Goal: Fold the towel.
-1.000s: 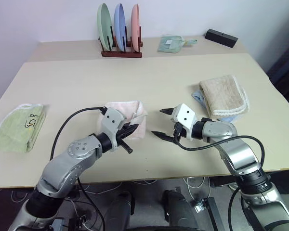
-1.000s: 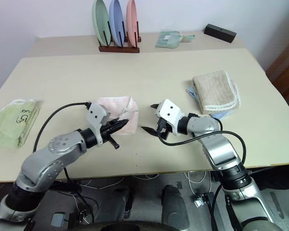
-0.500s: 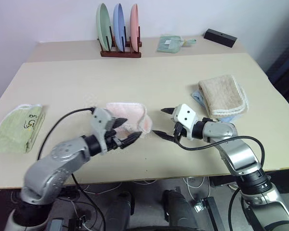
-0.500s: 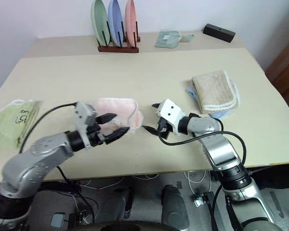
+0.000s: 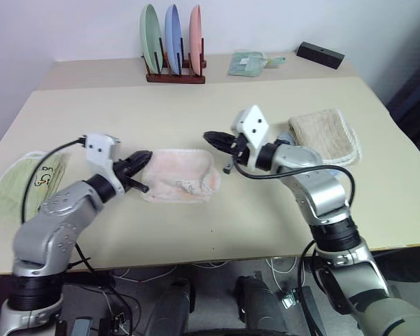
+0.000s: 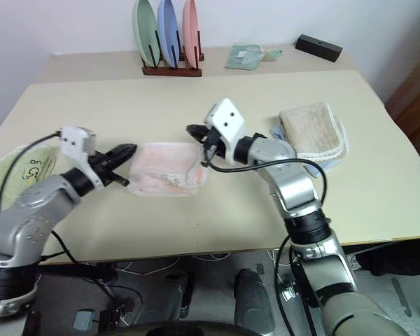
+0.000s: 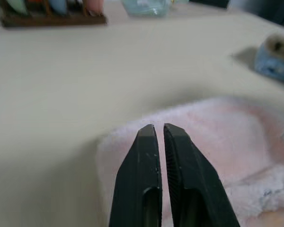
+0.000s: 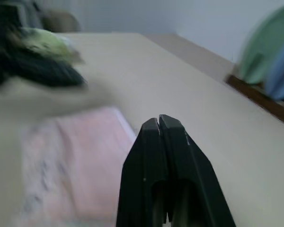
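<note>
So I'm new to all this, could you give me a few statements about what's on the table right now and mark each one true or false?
1. The pink towel lies folded on the table. True.
2. The right gripper holds the pink towel. False: it is shut on nothing, above the table.
3. The left gripper is shut, at the towel's edge. True.
4. The plate rack holds five plates. False: three.
5. A beige towel lies on the robot's right side. True.
</note>
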You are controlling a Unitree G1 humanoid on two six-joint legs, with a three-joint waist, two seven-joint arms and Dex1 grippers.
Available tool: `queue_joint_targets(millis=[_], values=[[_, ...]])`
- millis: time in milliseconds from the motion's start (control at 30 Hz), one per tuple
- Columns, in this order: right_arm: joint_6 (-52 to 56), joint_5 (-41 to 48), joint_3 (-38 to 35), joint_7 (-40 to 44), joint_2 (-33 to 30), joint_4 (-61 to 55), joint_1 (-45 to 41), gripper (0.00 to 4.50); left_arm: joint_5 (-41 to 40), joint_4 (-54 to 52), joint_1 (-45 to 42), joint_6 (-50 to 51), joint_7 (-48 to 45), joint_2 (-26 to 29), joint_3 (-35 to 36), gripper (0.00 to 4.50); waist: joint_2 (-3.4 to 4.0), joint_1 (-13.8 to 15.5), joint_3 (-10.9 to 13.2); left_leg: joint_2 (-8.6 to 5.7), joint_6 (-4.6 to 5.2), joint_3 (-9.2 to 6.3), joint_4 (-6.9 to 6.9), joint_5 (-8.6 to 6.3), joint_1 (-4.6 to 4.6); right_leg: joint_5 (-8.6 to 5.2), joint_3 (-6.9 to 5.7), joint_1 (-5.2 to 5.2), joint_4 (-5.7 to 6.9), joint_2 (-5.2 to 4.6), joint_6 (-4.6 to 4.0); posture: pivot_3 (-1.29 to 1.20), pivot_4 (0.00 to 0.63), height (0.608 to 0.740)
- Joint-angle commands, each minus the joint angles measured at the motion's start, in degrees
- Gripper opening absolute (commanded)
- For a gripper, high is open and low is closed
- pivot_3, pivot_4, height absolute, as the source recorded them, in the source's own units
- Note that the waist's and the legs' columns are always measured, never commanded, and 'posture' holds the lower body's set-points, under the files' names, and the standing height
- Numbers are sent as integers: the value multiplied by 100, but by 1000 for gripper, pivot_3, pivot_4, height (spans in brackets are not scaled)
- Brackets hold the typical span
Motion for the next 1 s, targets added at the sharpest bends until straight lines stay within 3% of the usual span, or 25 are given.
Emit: queue_joint_targets(millis=[33, 300, 500, 533, 633, 833, 867, 1000], values=[[31, -330, 647, 49, 195, 503, 26, 18, 625, 104, 336, -441, -439, 18, -649, 263, 2, -26, -2, 0, 0, 2, -2, 0, 2, 0, 1, -1, 1, 0, 0, 0, 150, 740], [86, -860, 997, -248, 161, 1129, 569, 18, 1502, 308, 1030, -1015, -739, 95, -987, 263, 9, -21, -10, 4, -5, 6, -11, 3, 5, 3, 4, -14, 16, 1, -6, 0, 150, 740], [-184, -517, 547, -14, 68, 605, 599, 18, 1038, 34, 1111, -1072, -673, -252, -306, 263, 11, -23, -12, 5, -5, 4, -9, 3, 9, 3, 3, -9, 16, 1, -5, 0, 150, 740], [-222, -411, 425, 61, 12, 431, 585, 251, 797, -80, 1104, -998, -651, -326, -70, 263, 10, -23, -11, 5, -5, 4, -8, 3, 8, 3, 3, -9, 16, 1, -5, 0, 150, 740], [-194, -84, 79, 368, -289, -157, 569, 1360, -35, -299, 976, -582, -340, -481, 863, 1103, 8, -19, -7, 7, -5, 0, -6, 3, 3, 3, 1, -13, 17, 1, -4, 0, 150, 740], [186, 424, -245, 828, -860, -1059, 723, 4446, -911, -183, 788, 356, 386, -412, 1930, 4127, 7, -16, -7, 8, -4, -1, -6, 2, 3, 3, -2, -11, 16, 1, -4, 0, 150, 740], [184, 446, -227, 870, -920, -1145, 746, 4500, -1067, -134, 751, 582, 509, -432, 1981, 4464, 7, -15, -7, 8, -4, -1, -6, 2, 2, 3, -3, -11, 16, 1, -3, 0, 150, 740], [154, 571, -171, 1008, -1034, -1408, 841, 4500, -1903, -62, 586, 1466, 991, -748, 1951, 4464, 5, -4, -7, 6, -4, -1, 1, 3, 2, 3, -3, -7, 16, 0, -3, 0, 150, 740]])
